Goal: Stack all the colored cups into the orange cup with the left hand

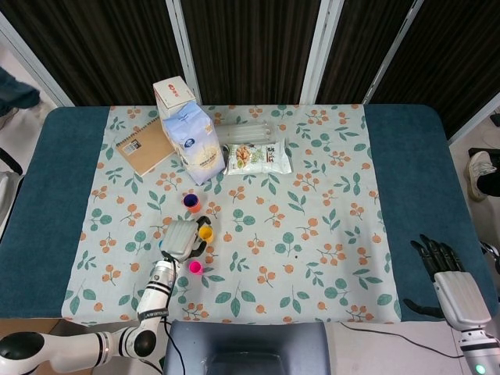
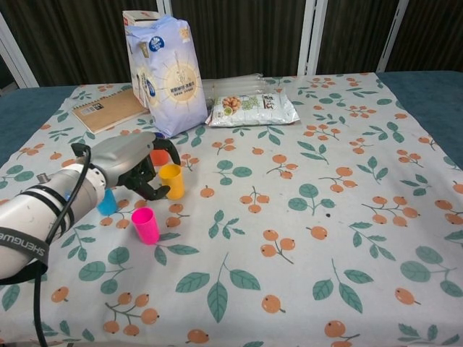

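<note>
Dark panelled screens stand behind your surface [image 1: 47, 195], blue-topped with a floral cloth [image 2: 304, 217] over its middle.

- Left hand [image 2: 134, 163]: low over the cloth, its fingers [image 2: 153, 190] curled toward the yellow cup, nothing lifted; you cannot tell from either view whether they touch it.
- Yellow cup [image 2: 172, 181]: upright, just right of your left hand.
- Orange cup [image 1: 191, 203]: upright, a purple cup nested inside it in the head view, just behind the yellow cup, partly hidden by your hand in the chest view.
- Blue cup [image 2: 107, 203]: upright, mostly hidden behind your left forearm.
- Pink cup [image 2: 145, 225]: upright, nearest the front edge, apart from the others.
- Right hand [image 1: 449, 277]: off the cloth at the surface's near right corner, fingers apart, holding nothing.
- Flour bag [image 2: 173, 76]: upright at the back, a carton [image 1: 173, 92] behind it.
- Notebook [image 2: 108, 110]: flat, left of the bag.
- Snack packet [image 2: 249, 108]: flat, right of the bag.
</note>
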